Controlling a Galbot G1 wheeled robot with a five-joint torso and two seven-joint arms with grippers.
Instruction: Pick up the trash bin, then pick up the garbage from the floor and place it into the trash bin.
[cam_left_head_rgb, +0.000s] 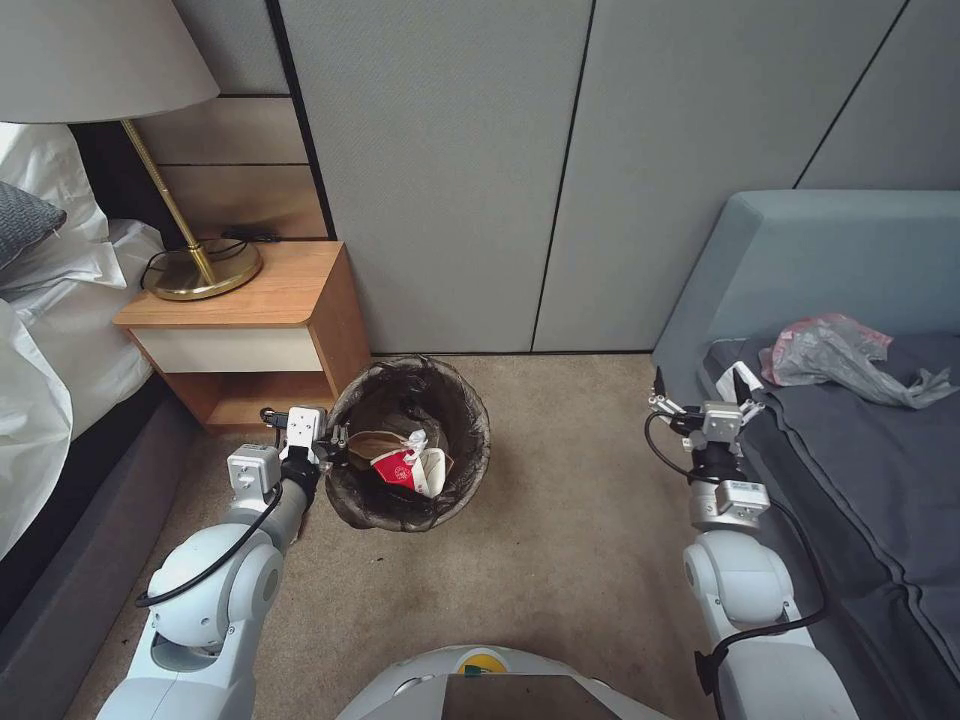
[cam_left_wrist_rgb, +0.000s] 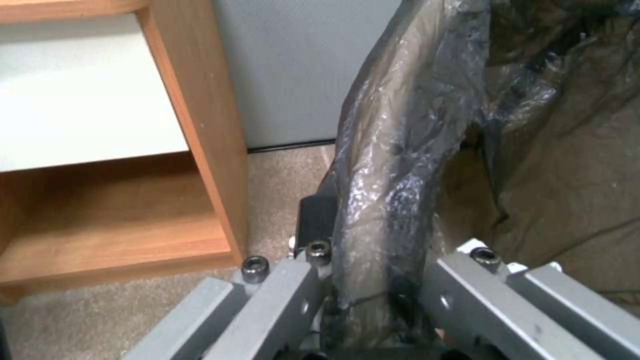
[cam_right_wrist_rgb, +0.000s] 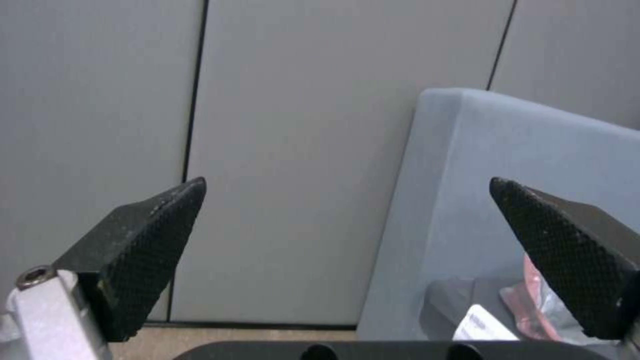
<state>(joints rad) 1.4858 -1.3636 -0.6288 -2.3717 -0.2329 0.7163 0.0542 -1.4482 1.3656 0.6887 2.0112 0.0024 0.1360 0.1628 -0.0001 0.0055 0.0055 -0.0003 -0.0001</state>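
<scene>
now the left gripper (cam_left_head_rgb: 338, 447) is clamped on the near-left rim of the bin (cam_left_head_rgb: 440, 385), its fingers closed over the dark liner (cam_left_wrist_rgb: 400, 165) folded across the edge, one finger outside the wall and one inside, as the left wrist view shows with the crinkled plastic pinched between the grey finger mounts. the bin is held up off the carpet (cam_left_head_rgb: 560, 520) directly ahead of that gripper, just beside the nightstand (cam_left_head_rgb: 250, 310), which lies to the gripper's outer side. inside the bin, just past the fingertips, lie a red-and-white cup (cam_left_head_rgb: 398, 468), a brown paper bag (cam_left_head_rgb: 372, 445) and a white tissue wad (cam_left_head_rgb: 432, 470). the right gripper (cam_left_head_rgb: 706, 403) hangs well apart from the bin, at the near edge of the sofa (cam_left_head_rgb: 830, 260), its fingers (cam_right_wrist_rgb: 143, 250) spread wide with nothing between them; the right wrist view shows the grey wall panels (cam_right_wrist_rgb: 293, 150) ahead through the gap. beyond and to the outer side of that gripper a grey plastic bag (cam_left_head_rgb: 840, 355) lies on the sofa seat.
</scene>
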